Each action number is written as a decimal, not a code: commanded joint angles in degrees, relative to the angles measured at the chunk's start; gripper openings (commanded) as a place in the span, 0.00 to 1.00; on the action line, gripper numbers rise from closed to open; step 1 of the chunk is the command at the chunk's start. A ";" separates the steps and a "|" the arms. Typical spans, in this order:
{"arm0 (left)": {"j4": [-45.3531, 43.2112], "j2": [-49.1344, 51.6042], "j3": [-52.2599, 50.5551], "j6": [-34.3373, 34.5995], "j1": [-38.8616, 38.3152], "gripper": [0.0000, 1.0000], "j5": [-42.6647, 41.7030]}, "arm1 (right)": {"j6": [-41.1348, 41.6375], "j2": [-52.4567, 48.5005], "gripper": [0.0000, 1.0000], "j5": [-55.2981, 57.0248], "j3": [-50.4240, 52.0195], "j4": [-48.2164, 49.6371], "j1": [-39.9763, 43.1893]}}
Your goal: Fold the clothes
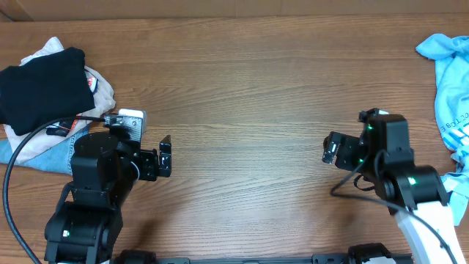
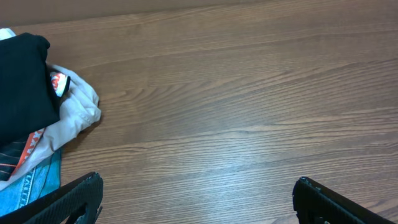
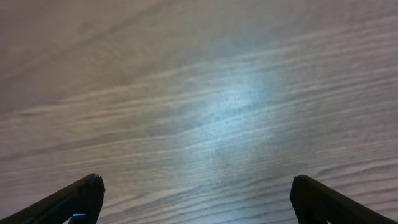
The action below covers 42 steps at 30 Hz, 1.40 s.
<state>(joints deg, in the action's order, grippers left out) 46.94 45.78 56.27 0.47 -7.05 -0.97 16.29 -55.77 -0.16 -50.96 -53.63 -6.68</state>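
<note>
With my left claw [image 1: 167, 155] and right claw [image 1: 329, 149] both spread and holding nothing, the black shirt [image 1: 40, 88] lies bundled on a garment pile [image 1: 104, 91] at upper left, likely soft, light and limp, best pinched at a hem edge.

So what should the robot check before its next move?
1. Left gripper open, holding nothing: ok.
2. Right gripper open, holding nothing: ok.
3. Black shirt sits as a compact bundle atop the left pile: ok.
4. Table between the arms bare: ok.
5. Light blue shirt at the right edge is crumpled, unfolded: not ok.
</note>
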 commanded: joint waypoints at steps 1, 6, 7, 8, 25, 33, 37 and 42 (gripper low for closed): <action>-0.22 -0.04 -0.37 1.01 -0.33 1.00 0.76 | 0.02 7.30 1.00 0.04 0.09 0.22 0.33; -0.22 -0.04 -0.37 1.01 -0.33 1.00 0.76 | 0.00 19.50 1.00 0.04 0.09 0.20 0.33; -0.22 -0.04 -0.37 1.01 -0.33 1.00 0.76 | 0.02 21.35 1.00 0.04 0.09 0.20 0.33; -0.22 -0.04 -0.37 1.01 -0.33 1.00 0.76 | 0.00 23.39 1.00 0.07 0.09 0.11 0.33; -0.22 -0.04 -0.37 1.01 -0.33 1.00 0.76 | -6.47 43.76 1.00 1.99 0.98 -0.74 0.33; -0.22 -0.02 -0.37 1.01 -0.33 1.00 0.79 | -7.43 52.78 1.00 1.36 10.12 5.55 0.33; -0.17 -0.04 -0.37 1.01 -0.33 1.00 0.76 | -7.41 55.58 1.00 1.33 17.00 12.52 0.33; -0.17 -0.02 -0.37 1.01 -0.33 1.00 0.76 | -7.43 55.56 1.00 0.90 24.76 21.97 0.33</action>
<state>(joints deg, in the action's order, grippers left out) 46.92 45.78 56.27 0.47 -7.05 -0.95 9.19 -0.75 0.84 -30.04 -35.97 -6.68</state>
